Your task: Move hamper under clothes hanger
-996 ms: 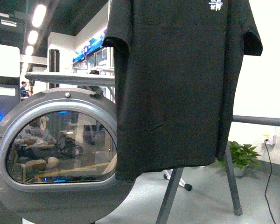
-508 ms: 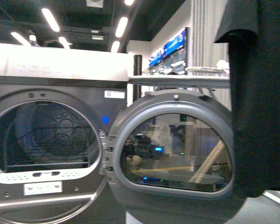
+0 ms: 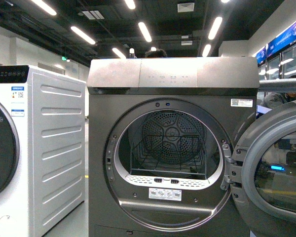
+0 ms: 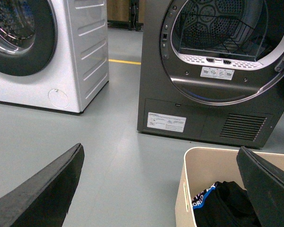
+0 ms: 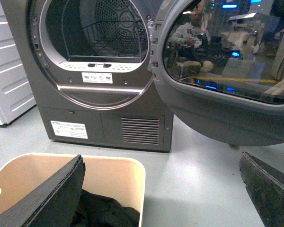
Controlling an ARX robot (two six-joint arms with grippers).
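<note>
The cream hamper (image 4: 183,189) stands on the grey floor in front of the open dryer, with dark clothes (image 4: 225,204) in it. In the left wrist view one rim corner lies between the wide-apart fingers of my left gripper (image 4: 160,151), which is open and holds nothing. The right wrist view shows the opposite corner of the hamper (image 5: 135,172). My right gripper (image 5: 161,158) is open, with one finger (image 5: 52,194) over the tub and the other over bare floor. The clothes hanger is out of view.
A dark grey dryer (image 3: 172,79) faces me, its round door (image 3: 274,168) swung open to the right. A white washer (image 3: 49,148) stands to its left. A grey horizontal bar (image 3: 283,85) shows above the door. Grey floor (image 5: 199,175) lies beside the hamper.
The front view has swung left. The hanging black T-shirt and the rack legs have left the picture, the dryer is now central, and the white washer has appeared at the left.
</note>
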